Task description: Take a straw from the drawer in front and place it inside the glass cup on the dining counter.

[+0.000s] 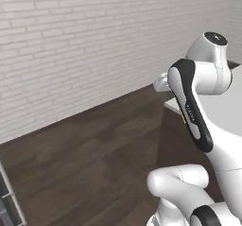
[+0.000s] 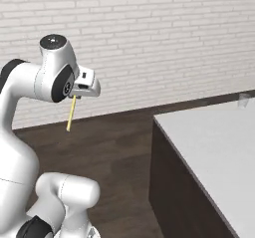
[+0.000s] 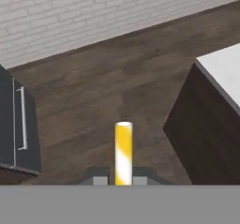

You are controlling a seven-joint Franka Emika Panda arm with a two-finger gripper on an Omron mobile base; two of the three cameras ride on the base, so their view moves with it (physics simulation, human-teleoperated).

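The gripper (image 2: 75,95) grips the straw (image 2: 71,113), which hangs down over the wood floor (image 2: 119,142), left of the white desk (image 2: 209,142); the cup (image 2: 243,100) stands at its far right corner.

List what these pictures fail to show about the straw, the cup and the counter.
- Straw: top hidden inside the pincer, right base view.
- Glass cup: faint, too small to see inside, right base view.
- Dining counter: cut off by the frame's right edge.

A rendered kitchen — white brick wall (image 2: 149,38), dark wood floor (image 1: 85,144), white-topped dining counter (image 2: 214,147), dark cabinet (image 3: 18,124).
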